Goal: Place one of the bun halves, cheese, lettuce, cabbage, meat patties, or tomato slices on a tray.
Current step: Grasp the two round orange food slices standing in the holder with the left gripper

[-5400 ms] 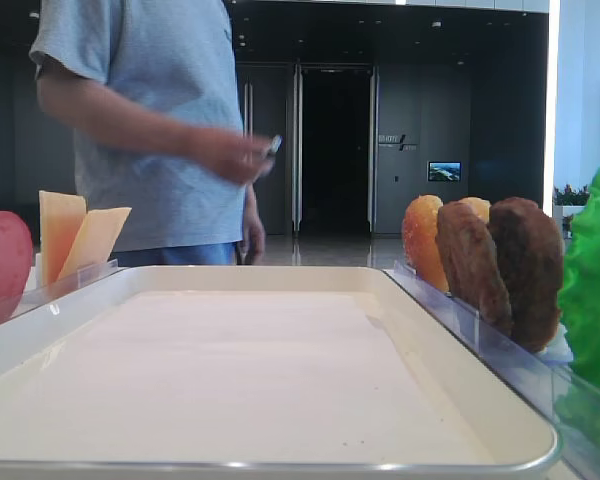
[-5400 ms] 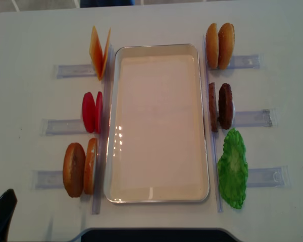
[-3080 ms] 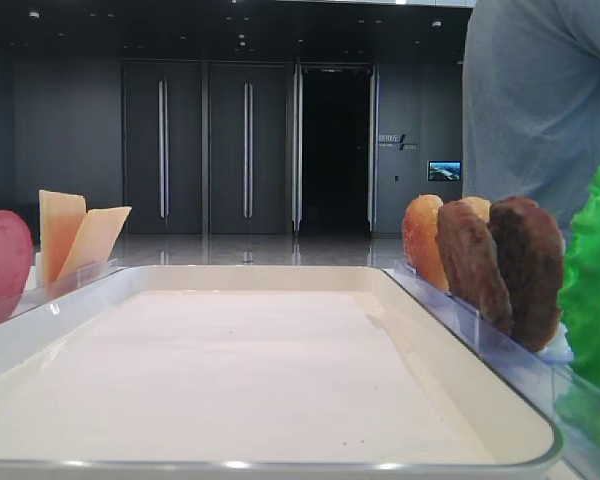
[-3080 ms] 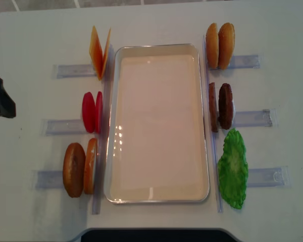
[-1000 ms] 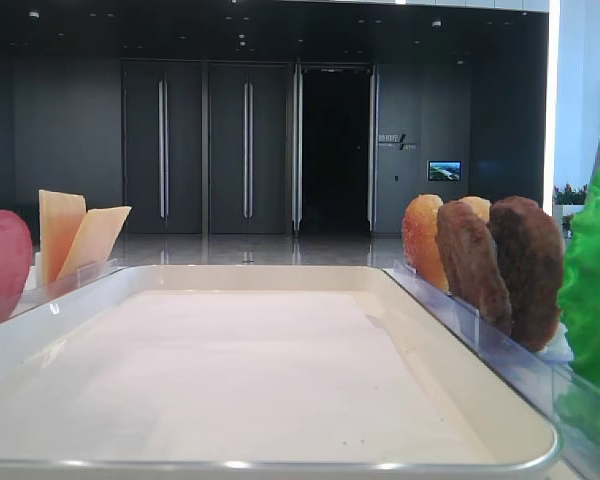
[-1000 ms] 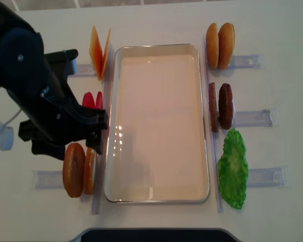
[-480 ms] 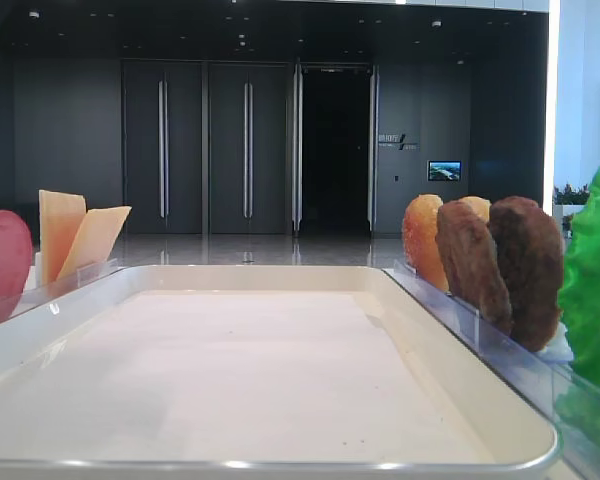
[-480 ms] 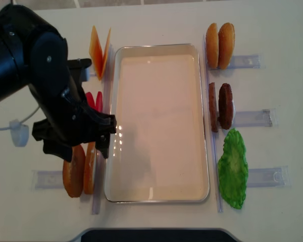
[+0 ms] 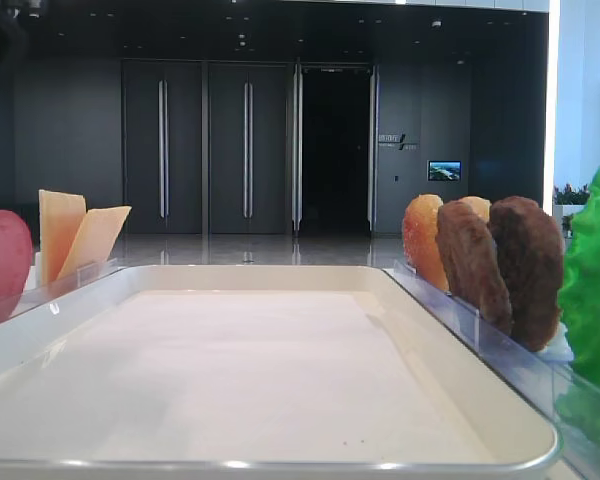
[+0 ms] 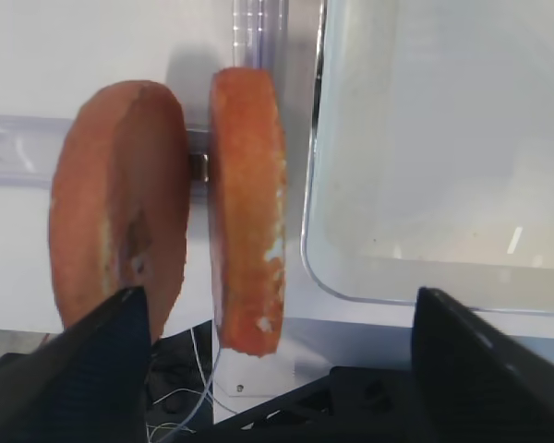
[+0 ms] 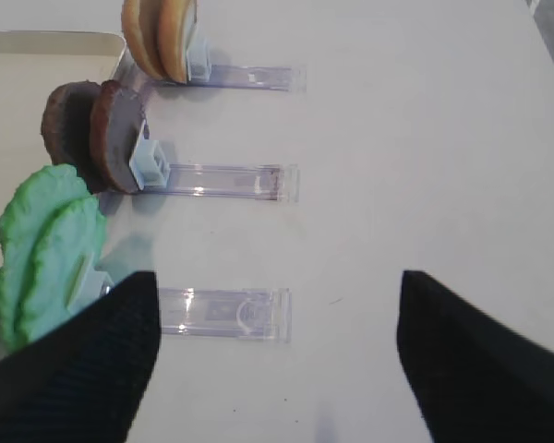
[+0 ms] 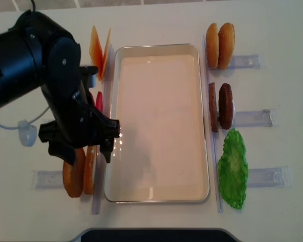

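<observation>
Left claw (image 10: pixel 272 318) wide above the buns (image 10: pixel 247 198) at lower left.
Straddle one half only — close on its flat faces, clear of the tray (image 10: pixel 319 185) rim.

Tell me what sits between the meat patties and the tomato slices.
In the overhead view, only the white tray, still bare, lies between the meat patties and the tomato slices.

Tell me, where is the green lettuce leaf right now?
In the overhead view the lettuce stands on the right of the white tray, near its front corner, just in front of the two meat patties.
</observation>
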You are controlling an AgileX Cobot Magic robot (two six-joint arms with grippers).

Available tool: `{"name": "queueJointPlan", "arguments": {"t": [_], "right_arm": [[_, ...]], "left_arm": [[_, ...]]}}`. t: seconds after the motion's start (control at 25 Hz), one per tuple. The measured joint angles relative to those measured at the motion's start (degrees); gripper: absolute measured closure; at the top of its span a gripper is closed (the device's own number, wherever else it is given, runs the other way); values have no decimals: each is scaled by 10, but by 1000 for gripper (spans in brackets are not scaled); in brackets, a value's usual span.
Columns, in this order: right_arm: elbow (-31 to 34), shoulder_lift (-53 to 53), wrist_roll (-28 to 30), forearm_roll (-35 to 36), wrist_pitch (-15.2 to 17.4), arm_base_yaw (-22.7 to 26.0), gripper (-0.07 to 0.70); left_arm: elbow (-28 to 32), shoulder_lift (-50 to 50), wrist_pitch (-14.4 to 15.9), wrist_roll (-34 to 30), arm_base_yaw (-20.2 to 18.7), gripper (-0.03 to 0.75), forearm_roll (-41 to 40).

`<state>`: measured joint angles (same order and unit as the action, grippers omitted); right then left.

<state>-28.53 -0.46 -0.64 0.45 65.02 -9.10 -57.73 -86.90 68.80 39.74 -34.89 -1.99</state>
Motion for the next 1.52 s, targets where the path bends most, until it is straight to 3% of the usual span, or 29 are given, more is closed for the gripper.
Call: {"name": "queueJointPlan", "arguments": {"t": [0.6, 1.52], "right_arm": [[0, 0, 0, 0, 0, 0, 96], [0, 0, 0, 0, 0, 0, 96]], "left_arm": [[0, -43, -19, -12, 0, 54, 0], [0, -57, -22, -24, 0, 67, -6]]}}
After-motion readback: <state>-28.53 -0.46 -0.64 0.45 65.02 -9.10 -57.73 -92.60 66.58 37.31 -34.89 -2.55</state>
